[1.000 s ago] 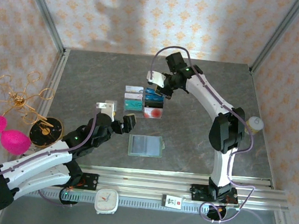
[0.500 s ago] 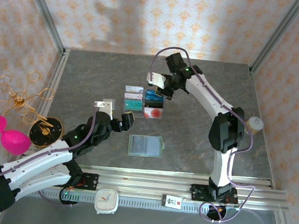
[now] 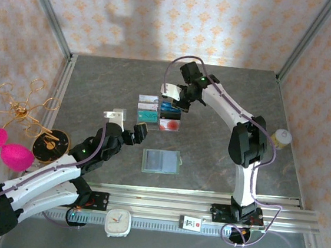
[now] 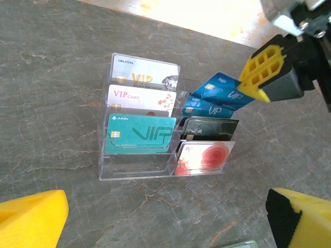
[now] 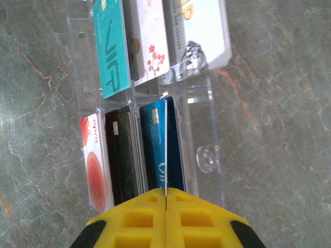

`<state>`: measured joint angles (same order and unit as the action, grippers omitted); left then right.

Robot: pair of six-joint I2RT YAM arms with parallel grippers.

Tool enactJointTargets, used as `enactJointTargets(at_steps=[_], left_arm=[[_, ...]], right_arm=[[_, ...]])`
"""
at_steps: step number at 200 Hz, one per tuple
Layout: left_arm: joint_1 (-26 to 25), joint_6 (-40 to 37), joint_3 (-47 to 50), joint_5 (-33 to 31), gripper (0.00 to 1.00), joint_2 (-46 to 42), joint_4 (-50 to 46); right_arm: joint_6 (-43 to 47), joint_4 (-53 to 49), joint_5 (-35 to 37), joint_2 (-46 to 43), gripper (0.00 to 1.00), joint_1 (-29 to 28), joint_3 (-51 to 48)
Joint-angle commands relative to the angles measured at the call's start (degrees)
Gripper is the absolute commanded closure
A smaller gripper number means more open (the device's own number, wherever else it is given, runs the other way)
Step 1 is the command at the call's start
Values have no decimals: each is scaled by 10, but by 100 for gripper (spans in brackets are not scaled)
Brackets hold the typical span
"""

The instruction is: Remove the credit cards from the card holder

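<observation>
My right gripper (image 5: 165, 199) pinched the top edge of a blue credit card (image 4: 220, 89), which leaned in the back right slot of the clear acrylic stand (image 4: 106, 173), well apart from the sage-green card holder (image 3: 161, 161) lying flat nearer my bases. My left gripper (image 3: 141, 132) hung spread wide between the two. I judged this card was being parked in the stand; the next move called for a gentle release, then a reach back to the holder.
</observation>
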<state>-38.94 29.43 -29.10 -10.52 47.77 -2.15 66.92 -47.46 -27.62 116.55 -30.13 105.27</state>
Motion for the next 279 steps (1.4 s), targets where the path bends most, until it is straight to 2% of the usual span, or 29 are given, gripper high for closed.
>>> enactJointTargets(at_steps=[1,79,109,121,148,173,193,212,225,234,248,279], left_arm=[[5,-12,3,2,1,-2,1],[9,-12,10,15,1,-12,7],[9,-10,12,22,1,-15,9],[10,-10,13,23,1,-17,11],[10,-3,15,28,1,-20,18],[10,12,24,40,1,-25,38],[10,23,36,52,1,-35,65],[10,30,45,56,1,-49,81],[10,37,48,54,1,-59,84],[10,38,52,57,1,-66,89],[10,47,61,65,1,-72,94],[10,94,115,93,1,-93,134]], right_arm=[[-2,8,13,4,100,-7,-7],[-32,48,58,7,100,-19,-28],[-60,85,81,-3,73,-19,-35],[-73,94,77,-9,65,-19,-30],[-115,116,58,-26,60,-19,-7],[-168,131,-8,-52,57,-22,1],[-261,198,-66,-81,56,-25,-34],[-413,329,-70,-119,56,-30,-116],[-535,416,-29,-144,57,-37,-179],[-576,435,-31,-162,57,-43,-218],[-656,472,27,-196,57,-58,-290],[-761,473,108,-275,54,-111,-430]])
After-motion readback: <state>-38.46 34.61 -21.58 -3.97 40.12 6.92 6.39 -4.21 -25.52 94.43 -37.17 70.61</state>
